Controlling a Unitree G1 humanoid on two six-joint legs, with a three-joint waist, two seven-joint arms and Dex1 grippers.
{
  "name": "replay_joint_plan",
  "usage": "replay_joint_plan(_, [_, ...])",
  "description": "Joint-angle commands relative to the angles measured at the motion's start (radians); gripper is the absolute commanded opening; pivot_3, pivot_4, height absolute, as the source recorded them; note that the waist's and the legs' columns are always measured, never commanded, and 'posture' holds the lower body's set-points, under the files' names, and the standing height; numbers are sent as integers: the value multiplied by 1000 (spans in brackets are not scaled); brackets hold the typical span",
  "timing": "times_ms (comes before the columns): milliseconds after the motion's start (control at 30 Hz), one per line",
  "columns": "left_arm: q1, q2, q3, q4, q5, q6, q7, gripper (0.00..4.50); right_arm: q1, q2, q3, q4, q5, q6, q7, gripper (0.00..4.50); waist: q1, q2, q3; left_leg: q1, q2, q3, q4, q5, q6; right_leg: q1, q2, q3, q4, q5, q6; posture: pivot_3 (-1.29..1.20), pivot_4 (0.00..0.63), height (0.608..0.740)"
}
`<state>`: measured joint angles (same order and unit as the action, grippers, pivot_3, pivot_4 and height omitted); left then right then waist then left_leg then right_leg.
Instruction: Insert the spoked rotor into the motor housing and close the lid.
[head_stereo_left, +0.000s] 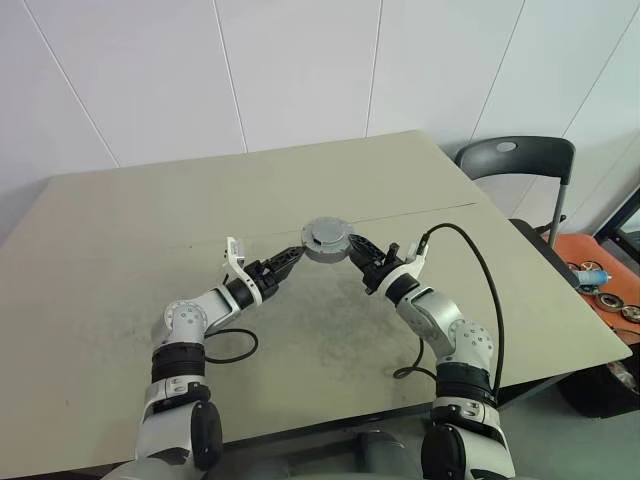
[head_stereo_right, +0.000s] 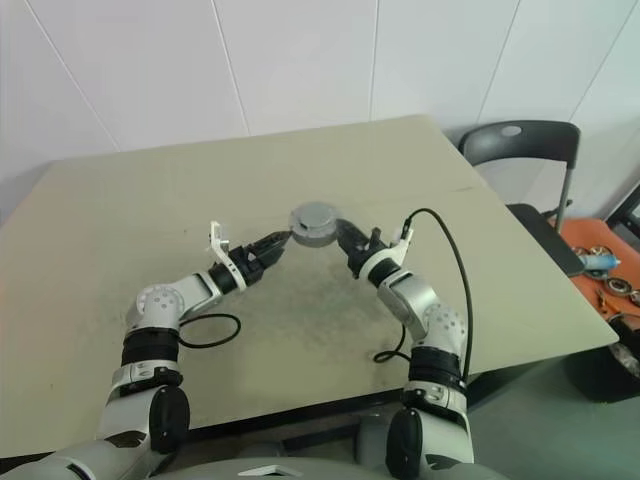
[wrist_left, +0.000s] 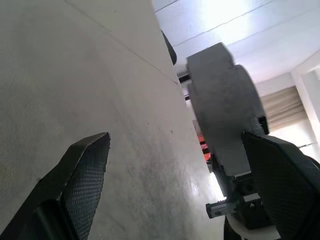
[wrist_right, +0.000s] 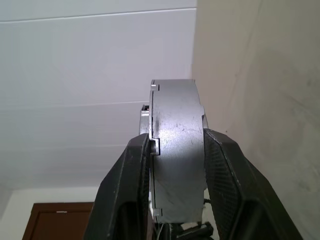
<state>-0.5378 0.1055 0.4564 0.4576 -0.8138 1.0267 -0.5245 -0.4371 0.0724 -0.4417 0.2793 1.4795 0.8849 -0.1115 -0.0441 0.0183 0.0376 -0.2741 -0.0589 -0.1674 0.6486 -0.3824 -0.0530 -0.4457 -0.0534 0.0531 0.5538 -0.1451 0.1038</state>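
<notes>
Right pincer (head_stereo_left: 362, 262) clamps the closed grey motor housing (head_stereo_left: 326, 239) by its flat faces above the tabletop (head_stereo_left: 120, 230), while left pincer (head_stereo_left: 293, 256) stands wide beside it.

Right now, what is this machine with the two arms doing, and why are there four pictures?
It is a robot with two arms, and each arm ends in a pincer with two black fingers. Two pictures come from cameras in its head, looking down over a beige table. The other two come from small cameras on its wrists, so you see the fingers up close.

The right pincer squeezes a round grey metal motor case by its flat sides and holds it up above the table. You see that best in the right wrist picture.

The left pincer is open wide right beside the case, not gripping it. A black chair stands to the right of the table.
</notes>
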Motion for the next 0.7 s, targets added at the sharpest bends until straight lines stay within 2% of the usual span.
replay_joint_plan(33, [-44,-10,45,-15,-89,50,15,4463,-32,16,18,-69,50,24,46,1410,-1,0,0,0,0,0,0,0,0,0,0,0,0,0,0,0,0,740])
replay_joint_plan(367, [-48,-43,88,-25,-196,93,60,4463,-36,13,16,-60,46,31,50,1410,0,0,0,0,0,0,0,1,-1,0,0,0,1,0,0,0,0,740])
replay_joint_plan(700, [-100,-75,18,74,-155,50,19,4463,-34,12,43,-67,44,75,65,1410,0,0,0,1,0,1,1,1,-2,1,0,0,1,1,-1,0,0,740])
